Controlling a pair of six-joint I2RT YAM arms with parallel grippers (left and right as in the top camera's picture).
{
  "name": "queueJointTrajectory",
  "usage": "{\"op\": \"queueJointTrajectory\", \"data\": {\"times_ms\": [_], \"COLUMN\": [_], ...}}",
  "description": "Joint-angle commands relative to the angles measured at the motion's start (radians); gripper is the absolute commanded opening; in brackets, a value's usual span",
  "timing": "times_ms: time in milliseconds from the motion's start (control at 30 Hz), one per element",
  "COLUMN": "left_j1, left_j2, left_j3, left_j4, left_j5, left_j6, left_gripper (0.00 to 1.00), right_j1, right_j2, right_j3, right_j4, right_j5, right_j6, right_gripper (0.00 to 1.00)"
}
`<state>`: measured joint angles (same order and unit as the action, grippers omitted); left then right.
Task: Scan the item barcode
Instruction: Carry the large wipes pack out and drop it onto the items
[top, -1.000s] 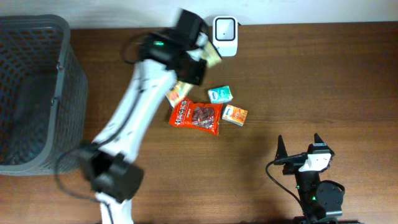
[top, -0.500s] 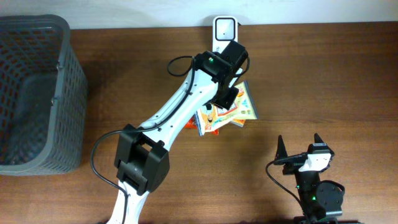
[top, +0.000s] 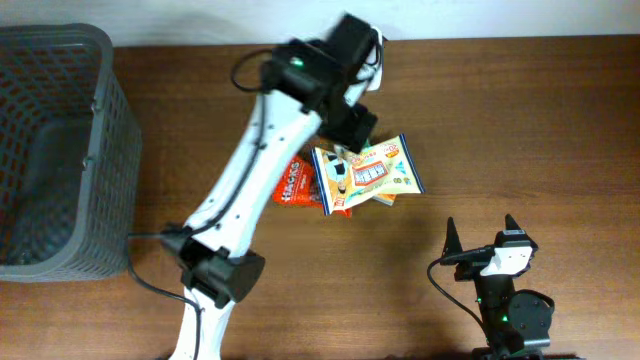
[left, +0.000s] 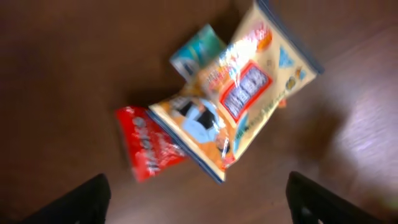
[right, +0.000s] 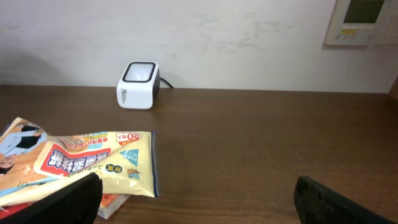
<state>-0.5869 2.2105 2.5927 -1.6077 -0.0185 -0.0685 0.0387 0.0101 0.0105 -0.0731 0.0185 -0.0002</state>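
**Overhead and wrist views.** Brown table with a grey mesh basket at its left end. The yellow snack bag lies flat near mid-table, printed face up. It partly covers a red packet and is near the white scanner. Its long axis runs left to right, the right end angled slightly toward the far edge. The left fingers hover above it, spread wide and holding nothing. The right fingers, near the front edge, are also spread wide and empty.

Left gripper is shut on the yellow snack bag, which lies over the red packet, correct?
No. The left gripper is open and holds nothing: the left wrist view shows its fingers spread wide above the yellow snack bag, which does lie over the red packet.
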Motion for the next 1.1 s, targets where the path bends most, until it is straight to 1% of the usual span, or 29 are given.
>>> {"op": "queueJointTrajectory", "data": {"times_ms": [0, 67, 367, 467, 600, 767, 900, 1000, 1067], "left_j1": [0.06, 0.089, 0.138, 0.141, 0.144, 0.181, 0.282, 0.357, 0.375], "left_j2": [-0.014, -0.028, -0.107, -0.156, -0.216, -0.344, -0.437, -0.454, -0.454], "left_j3": [0.19, 0.224, 0.224, 0.223, 0.208, 0.07, -0.092, -0.19, -0.238], "left_j4": [-0.077, -0.08, -0.08, -0.08, -0.08, -0.08, -0.08, -0.08, -0.074], "left_j5": [-0.007, -0.006, -0.013, -0.131, -0.174, -0.188, -0.188, -0.179, -0.139], "left_j6": [0.017, 0.017, 0.018, 0.018, 0.018, 0.005, -0.088, -0.099, -0.099], "left_gripper": [1.0, 0.99, 0.99, 0.99, 0.99, 0.99, 0.99, 0.99, 0.99], "right_j1": [-0.006, -0.006, -0.006, -0.006, -0.006, -0.006, -0.006, -0.006, -0.006], "right_j2": [-0.006, -0.006, -0.006, -0.006, -0.006, -0.006, -0.006, -0.006, -0.006], "right_j3": [-0.005, -0.005, -0.005, -0.005, -0.005, -0.005, -0.005, -0.005, -0.005], "right_j4": [-0.006, -0.006, -0.006, -0.006, -0.006, -0.006, -0.006, -0.006, -0.006], "right_j5": [0.016, 0.016, 0.016, 0.016, 0.016, 0.016, 0.016, 0.016, 0.016], "right_j6": [0.0, 0.0, 0.0, 0.0, 0.0, 0.0, 0.0, 0.0, 0.0], "right_gripper": [0.98, 0.98, 0.98, 0.98, 0.98, 0.99, 0.98, 0.98, 0.98]}}
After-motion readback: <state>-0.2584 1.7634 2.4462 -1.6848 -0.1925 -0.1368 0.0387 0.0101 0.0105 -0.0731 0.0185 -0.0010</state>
